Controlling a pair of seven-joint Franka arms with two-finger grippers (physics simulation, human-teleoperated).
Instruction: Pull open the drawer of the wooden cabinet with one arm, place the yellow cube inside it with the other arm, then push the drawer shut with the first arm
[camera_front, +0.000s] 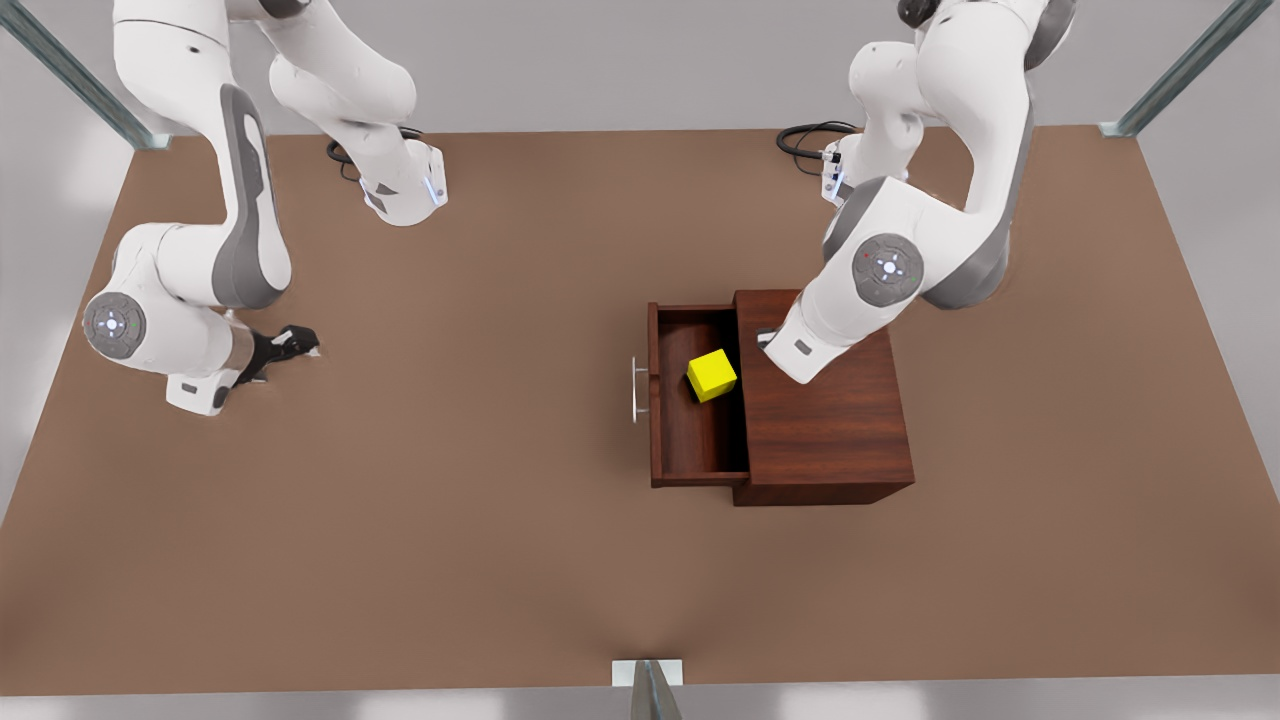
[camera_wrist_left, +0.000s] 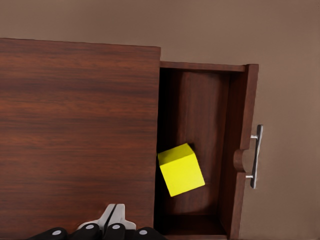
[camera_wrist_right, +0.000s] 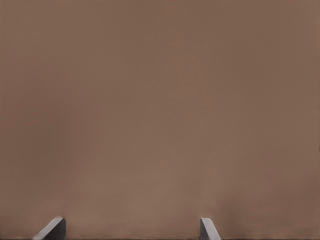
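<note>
Brown table (camera_front: 480, 520); yellow cube (camera_wrist_left: 181, 169) in drawer (camera_wrist_left: 197, 125), beside closed, empty left end effector (camera_wrist_left: 114, 212).

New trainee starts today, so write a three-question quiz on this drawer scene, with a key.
1. True or false: the yellow cube lies inside the open drawer.
2. The left tool is above: A) the cabinet; B) a sink; C) a shelf.
3. Fill in: the right tool, off at the front view's left, has its fingers ____.
Key: 1 true; 2 A; 3 open.
</note>
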